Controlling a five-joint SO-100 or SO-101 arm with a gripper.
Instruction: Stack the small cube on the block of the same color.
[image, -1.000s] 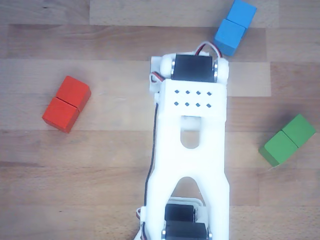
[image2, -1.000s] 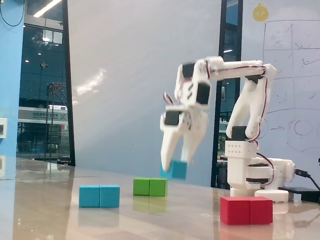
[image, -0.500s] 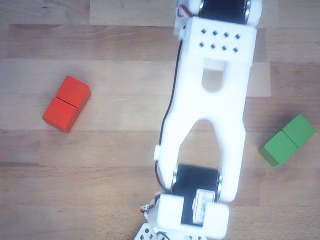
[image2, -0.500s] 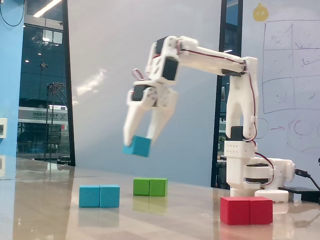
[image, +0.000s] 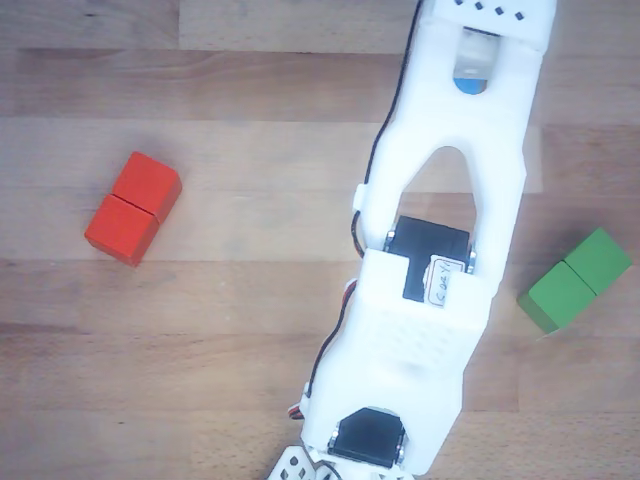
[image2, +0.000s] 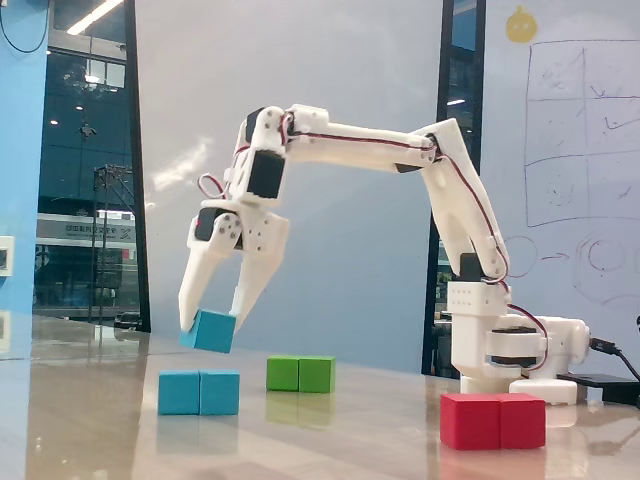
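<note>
**A:** Why is your tool (image2: 212, 322) hanging there instead of sitting on the tabletop (image2: 330, 430)?

**B:** Because you're mid-carry. In the fixed view its 2 fingers are pinching the small cube (image2: 209, 331), which is clear of the tabletop and tilted a little in the grip. It hangs just above the block of the same color (image2: 199, 392), over that block's right half, with a gap between them.

**A:** And the other blocks?

**B:** The green block (image2: 301, 374) lies farther back and slightly right; the red block (image2: 493, 420) lies near the camera on the right, well apart from your target. Neither is in your way, I'd judge.

**A:** The other view shows hardly any blue.

**B:** Right, the white arm (image: 440, 250) runs down the middle there and likely hides most of both blue pieces; you only get red on the left, green on the right and a bit of blue through the arm's slot.

**A:** So what matters next?

**B:** Probably levelling the cube and settling it squarely on 1 half before you release, or it may slide off.
</note>
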